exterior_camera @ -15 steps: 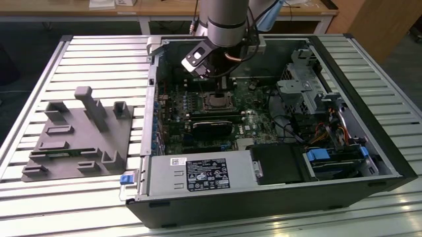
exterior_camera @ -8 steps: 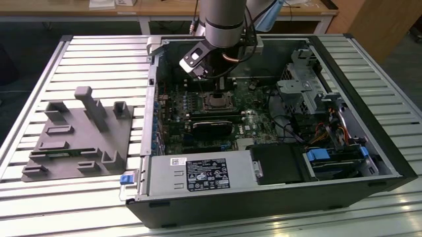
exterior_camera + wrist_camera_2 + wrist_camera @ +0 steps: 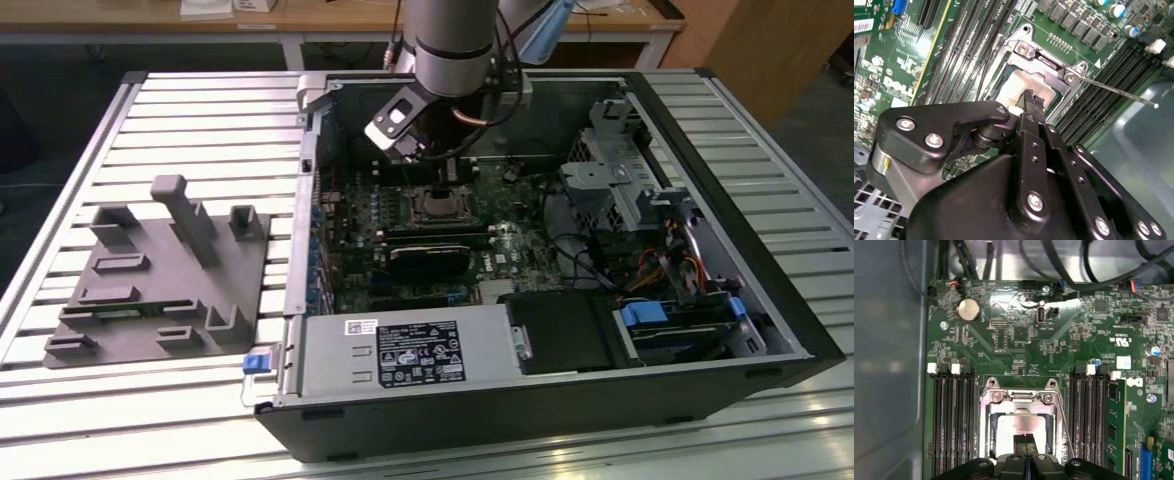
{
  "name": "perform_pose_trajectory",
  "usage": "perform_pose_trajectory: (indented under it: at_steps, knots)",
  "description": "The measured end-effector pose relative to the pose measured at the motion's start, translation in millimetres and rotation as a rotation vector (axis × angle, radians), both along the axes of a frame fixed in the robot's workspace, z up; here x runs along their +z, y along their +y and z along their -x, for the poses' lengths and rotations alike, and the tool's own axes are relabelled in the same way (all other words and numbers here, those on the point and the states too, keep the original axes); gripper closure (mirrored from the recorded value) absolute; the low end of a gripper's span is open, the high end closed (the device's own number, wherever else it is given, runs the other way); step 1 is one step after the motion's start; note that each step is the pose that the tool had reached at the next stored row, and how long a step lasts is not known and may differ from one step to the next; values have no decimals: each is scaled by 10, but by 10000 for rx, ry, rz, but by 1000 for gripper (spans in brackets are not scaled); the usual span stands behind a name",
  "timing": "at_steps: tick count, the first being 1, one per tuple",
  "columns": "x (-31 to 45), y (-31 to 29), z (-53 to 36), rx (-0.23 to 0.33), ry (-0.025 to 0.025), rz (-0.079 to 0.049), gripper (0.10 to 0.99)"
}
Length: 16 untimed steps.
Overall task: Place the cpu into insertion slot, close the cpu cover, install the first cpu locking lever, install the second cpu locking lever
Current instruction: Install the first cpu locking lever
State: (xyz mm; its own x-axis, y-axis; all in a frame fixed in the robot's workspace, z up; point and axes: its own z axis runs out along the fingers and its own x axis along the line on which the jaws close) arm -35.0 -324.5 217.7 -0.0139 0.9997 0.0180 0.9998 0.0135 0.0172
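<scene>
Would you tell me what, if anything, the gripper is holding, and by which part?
Nothing is held: the gripper is shut and empty, its tips over the cpu, which is framed by the cpu cover.

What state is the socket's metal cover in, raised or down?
Down. In the first wrist view the cover lies flat, and the chip shows pale through its window.

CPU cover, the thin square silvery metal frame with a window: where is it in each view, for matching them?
Exterior view: the thin square silvery cpu cover lies mid-board in the open black computer case, beneath the grey arm.
Second wrist view: cpu cover just beyond the black fingertips.
First wrist view: cpu cover between two banks of long black memory slots.
Shared landmark: the green circuit board around it.
</scene>
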Motion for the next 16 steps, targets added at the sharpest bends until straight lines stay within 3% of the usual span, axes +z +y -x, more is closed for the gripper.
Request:
perform_pose_trajectory:
  at_steps: [16]
  knots:
    - [-2, 0, 0, 2895, 1, 9, 980]
